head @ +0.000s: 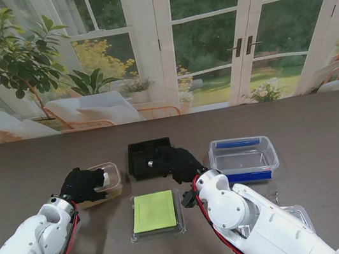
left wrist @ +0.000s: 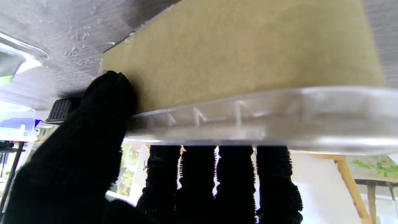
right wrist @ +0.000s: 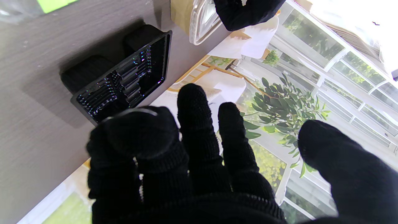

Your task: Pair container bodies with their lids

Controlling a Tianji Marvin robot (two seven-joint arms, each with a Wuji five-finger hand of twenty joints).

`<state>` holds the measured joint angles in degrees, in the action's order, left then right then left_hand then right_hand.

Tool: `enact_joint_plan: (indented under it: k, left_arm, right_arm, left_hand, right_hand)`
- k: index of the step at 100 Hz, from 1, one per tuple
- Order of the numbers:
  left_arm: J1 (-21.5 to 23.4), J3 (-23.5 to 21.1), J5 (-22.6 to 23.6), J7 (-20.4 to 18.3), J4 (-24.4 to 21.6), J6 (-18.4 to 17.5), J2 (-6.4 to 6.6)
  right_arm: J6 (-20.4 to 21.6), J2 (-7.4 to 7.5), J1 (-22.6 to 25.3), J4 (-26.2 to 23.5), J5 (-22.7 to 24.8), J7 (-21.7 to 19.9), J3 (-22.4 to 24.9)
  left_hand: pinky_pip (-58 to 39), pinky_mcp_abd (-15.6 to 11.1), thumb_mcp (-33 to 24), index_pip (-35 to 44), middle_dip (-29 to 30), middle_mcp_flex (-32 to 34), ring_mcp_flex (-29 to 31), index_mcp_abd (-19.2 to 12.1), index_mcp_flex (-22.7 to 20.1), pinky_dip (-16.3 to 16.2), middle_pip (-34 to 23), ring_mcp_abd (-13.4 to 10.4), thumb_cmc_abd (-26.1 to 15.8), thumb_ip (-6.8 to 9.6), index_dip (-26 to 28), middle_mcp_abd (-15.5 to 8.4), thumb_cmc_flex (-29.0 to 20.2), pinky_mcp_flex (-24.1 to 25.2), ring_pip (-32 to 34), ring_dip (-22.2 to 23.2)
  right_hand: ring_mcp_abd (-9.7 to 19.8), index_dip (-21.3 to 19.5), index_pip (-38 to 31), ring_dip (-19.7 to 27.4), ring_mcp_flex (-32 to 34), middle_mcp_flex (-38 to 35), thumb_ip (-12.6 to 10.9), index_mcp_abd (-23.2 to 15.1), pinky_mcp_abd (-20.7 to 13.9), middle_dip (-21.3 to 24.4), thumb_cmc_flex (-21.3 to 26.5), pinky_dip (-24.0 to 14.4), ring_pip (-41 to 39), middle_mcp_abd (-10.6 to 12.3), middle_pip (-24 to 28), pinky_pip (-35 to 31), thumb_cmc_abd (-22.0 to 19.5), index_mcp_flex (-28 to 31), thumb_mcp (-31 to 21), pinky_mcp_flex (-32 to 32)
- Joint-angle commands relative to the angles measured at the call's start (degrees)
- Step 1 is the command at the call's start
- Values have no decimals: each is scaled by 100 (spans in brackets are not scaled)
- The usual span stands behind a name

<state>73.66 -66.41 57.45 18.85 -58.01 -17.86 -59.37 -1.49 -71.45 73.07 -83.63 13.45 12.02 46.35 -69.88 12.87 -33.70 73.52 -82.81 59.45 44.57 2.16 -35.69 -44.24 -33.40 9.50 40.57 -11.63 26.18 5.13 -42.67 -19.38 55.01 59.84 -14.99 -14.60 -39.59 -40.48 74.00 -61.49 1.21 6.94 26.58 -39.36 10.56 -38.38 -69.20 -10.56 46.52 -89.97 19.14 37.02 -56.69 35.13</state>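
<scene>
The tan rectangular container with clear plastic lid [head: 104,183] sits gripped by the left robot hand [head: 83,184], while the right robot hand [head: 174,163] hovers open-fingered over the black ribbed plastic tray [head: 143,157].

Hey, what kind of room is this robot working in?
Probably a sunroom or garden-facing living room in a home. Tall white glass doors look out on a lawn and trees, cushioned lounge chairs and a leafy potted plant stand by them, and the work is on a dark wooden table.
</scene>
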Motion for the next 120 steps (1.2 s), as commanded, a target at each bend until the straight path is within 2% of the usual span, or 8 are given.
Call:
enact_joint_plan:
  k: [1, 27, 47, 69, 82, 107, 117, 120]
  left_arm:
    - [-23, -13, 31, -132, 243, 113, 28]
    - [-140, 67, 95, 119, 328, 79, 24]
    - [-321, 190, 61, 190, 504, 61, 21]
    - [-691, 573, -89, 312, 924, 60, 9]
    - [-866, 752, -202, 297, 1104, 95, -7]
    - [-1242, 1166, -374, 361, 1499, 177, -25]
    - [-1334, 1258, -398, 273, 1549, 215, -15]
    - [-1350, 1274, -393, 226, 1545, 229, -8]
  right_arm:
    - [29, -33, 10, 1, -6, -68, -21]
    - [39, -43, -3, 25, -54, -76, -36]
    - [36, -50, -19, 44, -78, -85, -56]
    - [18, -61, -67, 96, -105, -99, -73]
    - [29, -78, -125, 181, -152, -113, -99]
    - [76, -115, -242, 376, -253, -142, -159]
    - [85, -124, -280, 441, -291, -163, -173]
    - [87, -126, -289, 455, -304, -172, -176]
  left_hand:
    - [-280, -33, -1184, -40, -178, 108, 192, -319, -500, -156, -189, -15, -218, 135, -90, -98, -1352, -70, 271, 126]
    - [-509, -32, -1291, 131, -243, 115, 330, -449, -667, -267, -447, -72, -164, 128, -111, -64, -1420, -217, 685, 243]
    - [-483, -44, -1287, 134, -234, 92, 301, -471, -654, -261, -458, -92, -170, 112, -128, -89, -1405, -197, 661, 210]
    - [-321, -23, -1213, 121, -193, 21, 246, -460, -623, -188, -386, -112, -203, 82, -135, -132, -1398, -149, 457, 94]
    - [-40, -19, -1157, 48, -89, -156, 101, -422, -512, -50, -87, -57, -268, 121, -137, -104, -1413, -29, 68, -5]
    - [439, -69, -1133, -621, 162, -561, -265, -87, -94, 141, 596, 43, -460, 139, -249, 56, -1447, 275, -690, -139]
    - [815, -84, -1063, -1236, 520, -835, -631, 262, 158, 292, 1218, 76, -546, 161, -341, 242, -1363, 508, -1218, -461]
    - [972, -75, -1011, -1553, 799, -970, -786, 353, 199, 355, 1406, 74, -569, 182, -322, 312, -1333, 588, -1361, -924]
  right_hand:
    - [-119, 61, 8, -32, 31, -80, 177, 13, 161, 77, -252, -131, -25, -124, -70, 56, -214, -89, 73, 1065]
    - [-136, 63, 9, -31, 28, -89, 179, 25, 161, 76, -250, -132, -20, -128, -70, 56, -215, -69, 83, 1065]
    - [-116, 64, 12, -31, 32, -90, 179, 22, 165, 74, -247, -132, -19, -129, -68, 62, -216, -73, 82, 1056]
    - [-149, 65, 12, -29, 30, -83, 179, 32, 165, 74, -240, -134, -14, -138, -68, 65, -204, -73, 70, 1053]
    - [-142, 65, 14, -29, 29, -92, 182, 38, 165, 74, -236, -134, -13, -133, -65, 65, -203, -80, 65, 1053]
    - [-143, 63, 9, -30, 29, -111, 186, 46, 170, 76, -227, -133, -14, -149, -66, 80, -196, -89, 52, 1033]
    - [-181, 63, 9, -33, 25, -117, 186, 50, 178, 76, -222, -132, -18, -159, -64, 90, -193, -92, 45, 1019]
    - [-173, 63, 7, -34, 26, -126, 187, 52, 179, 76, -223, -132, -19, -163, -62, 92, -190, -88, 44, 1015]
